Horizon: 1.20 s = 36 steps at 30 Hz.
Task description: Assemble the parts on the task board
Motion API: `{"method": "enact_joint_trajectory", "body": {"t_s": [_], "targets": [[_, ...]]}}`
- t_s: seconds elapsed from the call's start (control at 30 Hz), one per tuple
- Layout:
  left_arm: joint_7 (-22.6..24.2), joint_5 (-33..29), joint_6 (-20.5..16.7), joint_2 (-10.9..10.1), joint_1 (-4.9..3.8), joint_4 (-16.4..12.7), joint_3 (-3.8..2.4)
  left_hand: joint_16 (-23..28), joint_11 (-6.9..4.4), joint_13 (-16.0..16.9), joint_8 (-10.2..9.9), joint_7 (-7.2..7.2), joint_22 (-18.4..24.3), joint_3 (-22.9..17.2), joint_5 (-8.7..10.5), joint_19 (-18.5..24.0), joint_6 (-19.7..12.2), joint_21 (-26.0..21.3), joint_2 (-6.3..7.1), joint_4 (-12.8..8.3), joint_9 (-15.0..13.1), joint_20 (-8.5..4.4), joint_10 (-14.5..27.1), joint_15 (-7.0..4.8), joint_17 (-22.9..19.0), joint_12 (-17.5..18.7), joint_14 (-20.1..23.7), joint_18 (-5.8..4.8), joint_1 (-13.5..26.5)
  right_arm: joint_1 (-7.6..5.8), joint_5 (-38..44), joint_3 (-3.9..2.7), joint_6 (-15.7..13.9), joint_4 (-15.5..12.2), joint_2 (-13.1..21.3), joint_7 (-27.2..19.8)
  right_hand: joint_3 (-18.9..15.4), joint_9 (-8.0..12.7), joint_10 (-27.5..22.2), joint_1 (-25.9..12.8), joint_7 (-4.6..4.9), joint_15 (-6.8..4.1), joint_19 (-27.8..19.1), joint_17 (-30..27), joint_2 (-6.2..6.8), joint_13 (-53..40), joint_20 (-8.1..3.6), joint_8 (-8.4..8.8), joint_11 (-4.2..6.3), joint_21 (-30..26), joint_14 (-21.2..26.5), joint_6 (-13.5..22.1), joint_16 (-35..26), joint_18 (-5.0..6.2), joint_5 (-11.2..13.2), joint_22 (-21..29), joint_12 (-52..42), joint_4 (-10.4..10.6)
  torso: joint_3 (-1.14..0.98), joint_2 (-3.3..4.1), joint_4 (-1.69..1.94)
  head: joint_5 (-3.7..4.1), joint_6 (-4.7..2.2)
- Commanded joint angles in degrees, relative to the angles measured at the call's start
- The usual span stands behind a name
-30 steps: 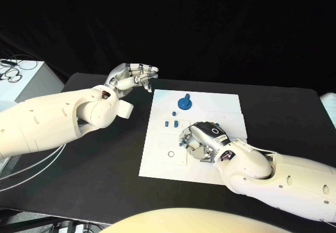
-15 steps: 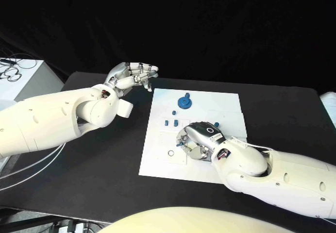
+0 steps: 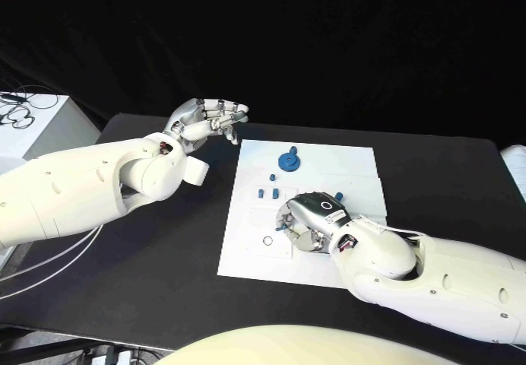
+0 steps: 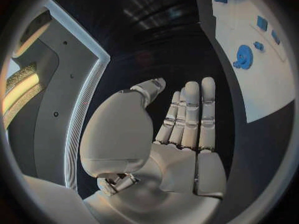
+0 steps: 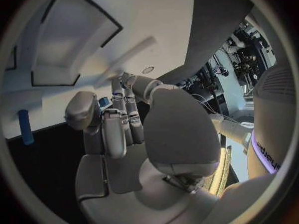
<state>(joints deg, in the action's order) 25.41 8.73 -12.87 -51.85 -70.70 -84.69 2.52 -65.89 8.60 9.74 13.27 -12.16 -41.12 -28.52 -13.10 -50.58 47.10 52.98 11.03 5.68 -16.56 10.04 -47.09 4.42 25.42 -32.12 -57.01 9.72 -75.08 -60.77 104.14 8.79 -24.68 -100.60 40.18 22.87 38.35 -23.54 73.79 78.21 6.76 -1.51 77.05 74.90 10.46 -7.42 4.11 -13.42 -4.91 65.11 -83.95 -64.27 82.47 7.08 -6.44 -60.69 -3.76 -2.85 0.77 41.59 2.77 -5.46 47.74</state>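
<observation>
1. Black table (image 3: 131, 251) under a black backdrop; the white board (image 3: 329, 163) lies at its middle, a rectangle with its long axis running from 12 to 6 o'clock.
2. A blue gear (image 3: 289, 160), round with a small knob at its 12 o'clock side, sits on the board's far half. It also shows in the left wrist view (image 4: 243, 57).
3. Short blue pegs (image 3: 274, 192) lie in a row at 6 o'clock from the gear; one more peg (image 3: 339, 196) lies just beside the right hand.
4. A small black ring (image 3: 267, 241) is marked on the board's near left part, with bare white board around it.
5. The right hand (image 3: 310, 220) rests palm-down over the board's middle, fingers curled in. In the right wrist view a small blue piece (image 5: 104, 102) shows between its fingertips (image 5: 118, 84), and a blue peg (image 5: 25, 127) lies on the board apart from it.
6. The left hand (image 3: 208, 119) hovers off the board's far left corner, at 10 o'clock from the gear, fingers loosely bent and holding nothing.
7. Bare black table lies along the board's left and right edges.
</observation>
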Motion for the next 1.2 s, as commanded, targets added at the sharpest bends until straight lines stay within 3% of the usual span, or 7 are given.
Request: {"method": "enact_joint_trajectory", "body": {"t_s": [0.03,0.2,0.37,0.57,0.73,1.03,1.2], "targets": [[0.3,-0.3,0.7,0.1,-0.03,-0.1,-0.05,0.3,0.0,0.0,0.2,-0.06,0.1,0.4,0.21,-0.5,-0.3,-0.3,-0.16,0.0,-0.1,-0.09,0.3,0.03,-0.1,-0.2,0.3,0.84,-0.5,0.2,1.4,0.13,-3.8,-0.2,0.3,0.6,0.2,0.0,2.3,0.3,0.25,-0.14,0.0,3.4,-0.76,-0.1,-0.05,-0.13,2.05,0.1,-3.8,0.1,0.2,-0.89,-0.2,-0.3,-0.2,-0.1,-0.06,0.03,-0.06,0.03,-0.17],[0.3,-0.3,0.7,0.1,-0.02,0.0,-0.05,0.3,0.0,0.0,0.2,-0.06,0.1,0.4,0.21,-0.5,-0.3,-0.3,-0.16,0.0,-0.1,-0.09,0.3,0.03,-0.1,-0.2,0.3,0.84,-0.5,0.21,1.5,0.12,-8.0,-0.9,0.8,-0.6,0.2,0.0,2.3,0.3,0.24,-0.14,0.1,3.4,-0.75,-0.1,-0.04,-0.15,2.06,0.3,-3.8,0.1,0.3,-0.94,-0.2,-0.5,-0.2,-0.1,-0.06,0.06,-0.05,0.01,-0.22],[0.3,-0.3,0.7,0.1,-0.02,0.0,-0.05,0.3,0.0,0.0,0.2,-0.06,0.1,0.4,0.21,-0.5,-0.3,-0.3,-0.16,0.0,-0.1,-0.09,0.3,0.03,-0.1,-0.2,0.3,0.84,-0.5,0.11,1.2,0.07,-8.2,-1.7,1.4,-1.0,0.2,-0.1,2.3,0.2,0.23,-0.15,0.2,3.5,-0.72,-0.1,-0.04,-0.18,2.08,0.5,-3.8,0.0,0.4,-0.97,-0.2,-0.7,-0.2,-0.2,0.0,0.0,-0.06,0.05,-0.27],[0.2,-0.3,0.7,0.2,-0.02,0.0,-0.05,0.3,0.0,0.0,0.2,-0.06,0.1,0.4,0.21,-0.5,-0.3,-0.3,-0.16,0.0,-0.1,-0.09,0.3,0.03,-0.1,-0.2,0.3,0.84,-0.5,-0.95,0.9,0.01,-2.8,-2.6,1.8,-0.6,0.2,-0.1,2.4,0.1,0.23,-0.15,0.0,3.5,-0.73,-0.1,-0.03,-0.2,2.07,0.2,-3.8,0.0,0.3,-0.91,-0.1,-0.5,-0.2,-0.2,0.0,0.01,-0.11,0.12,-0.26],[0.2,-0.3,0.7,0.2,-0.02,0.0,-0.05,0.3,0.0,0.0,0.2,-0.06,0.1,0.4,0.21,-0.5,-0.3,-0.3,-0.16,0.0,-0.1,-0.09,0.3,0.03,-0.1,-0.2,0.3,0.84,-0.5,-2.07,1.3,0.0,3.5,-3.1,1.5,1.3,0.2,-0.1,2.3,0.1,0.23,-0.14,0.0,3.5,-0.78,-0.1,-0.03,-0.18,2.07,0.2,-3.8,0.1,0.4,-0.89,-0.1,-0.4,-0.2,-0.2,0.04,-0.02,-0.04,0.13,-0.16],[0.1,-0.4,0.6,0.1,-0.03,0.1,-0.05,0.4,0.01,0.0,0.2,-0.08,0.1,0.5,0.22,-0.5,-0.3,-0.4,-0.18,0.0,-0.1,-0.08,0.5,0.05,-0.1,-0.2,0.3,0.84,-0.5,-4.85,3.0,0.0,13.5,-3.7,0.2,6.1,0.3,-0.1,2.2,0.1,0.24,-0.14,-0.2,3.5,-0.84,-0.1,-0.03,-0.14,2.05,-0.1,-3.8,0.2,0.4,-0.82,-0.1,-0.1,-0.1,-0.2,0.2,-0.11,-0.08,-0.01,0.1],[0.1,-0.4,0.6,0.1,-0.03,0.1,-0.05,0.4,0.01,0.0,0.2,-0.08,0.1,0.5,0.22,-0.5,-0.3,-0.4,-0.18,0.0,-0.1,-0.08,0.5,0.05,-0.1,-0.2,0.3,0.84,-0.5,-6.34,4.6,0.02,17.7,-4.2,-0.9,8.0,0.4,-0.2,2.2,0.1,0.26,-0.13,-0.3,3.3,-0.9,-0.1,-0.02,-0.1,2.03,-0.1,-3.8,0.2,0.3,-0.81,-0.2,-0.1,-0.1,-0.3,0.14,-0.08,-0.14,-0.11,0.15]]}}
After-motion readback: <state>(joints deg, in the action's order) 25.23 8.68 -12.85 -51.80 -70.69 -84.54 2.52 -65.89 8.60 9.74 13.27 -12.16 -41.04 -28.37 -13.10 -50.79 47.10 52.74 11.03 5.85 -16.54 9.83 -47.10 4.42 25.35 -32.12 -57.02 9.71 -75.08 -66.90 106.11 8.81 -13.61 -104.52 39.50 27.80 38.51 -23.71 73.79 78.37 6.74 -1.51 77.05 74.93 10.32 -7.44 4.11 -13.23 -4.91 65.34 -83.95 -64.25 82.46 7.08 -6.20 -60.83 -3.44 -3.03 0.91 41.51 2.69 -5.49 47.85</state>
